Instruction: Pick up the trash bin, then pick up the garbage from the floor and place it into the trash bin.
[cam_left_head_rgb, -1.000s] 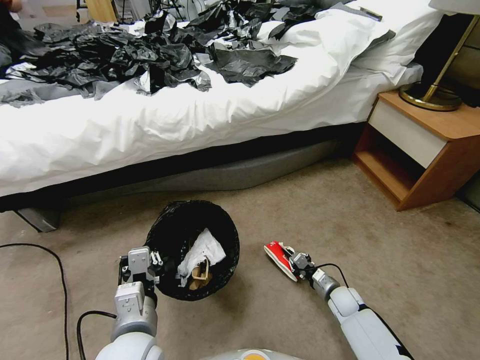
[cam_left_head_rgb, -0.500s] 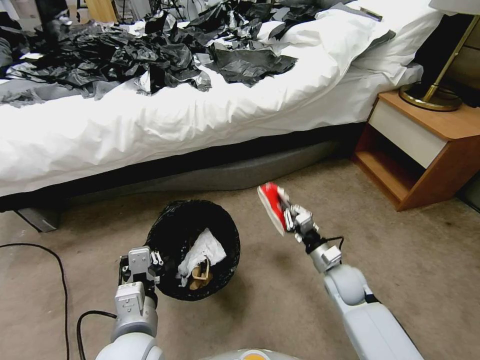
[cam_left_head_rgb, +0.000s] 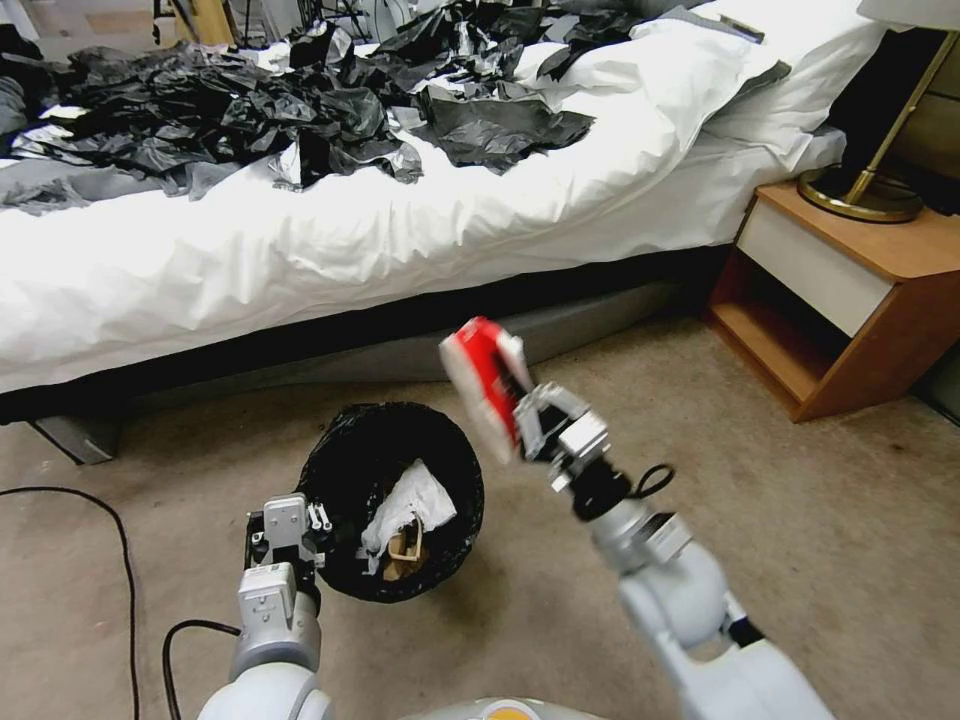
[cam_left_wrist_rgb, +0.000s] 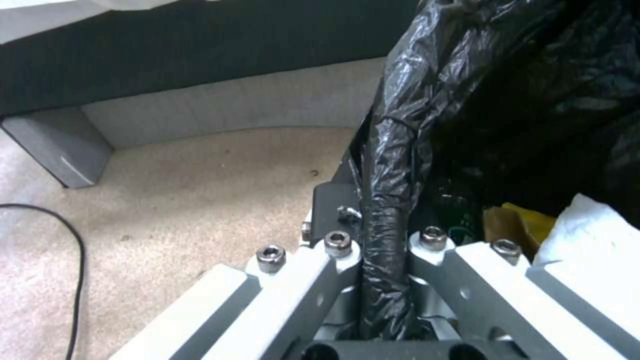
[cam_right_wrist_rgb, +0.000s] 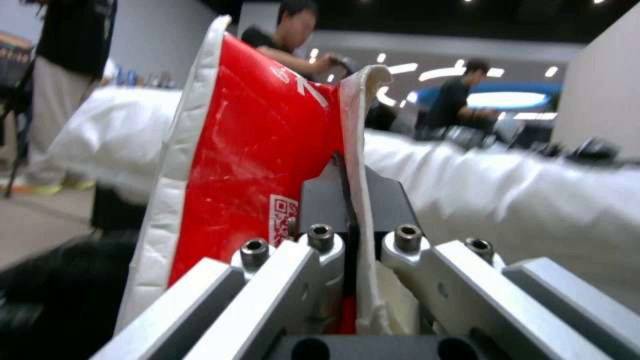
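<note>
The trash bin (cam_left_head_rgb: 392, 500), lined in black and set on the carpet before the bed (cam_left_head_rgb: 300, 250), is gripped at its near-left rim by the left gripper (cam_left_head_rgb: 287, 528), whose jaws are clamped on the folded bag edge. To its right, a red-white packet (cam_left_head_rgb: 485, 385) is held aloft above the bin's far-right rim, pinched between the closed jaws of the right gripper (cam_left_head_rgb: 530, 425).

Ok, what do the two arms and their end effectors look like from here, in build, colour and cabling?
Both arms are smooth light grey shells with silver metal wrist sections. The left end effector and the right end effector are silver-grey blocks with pale angled finger links, hex-socket bolts at the joints and dark pads. A thin black cable loops at the right wrist, and another runs beside the left arm.
</note>
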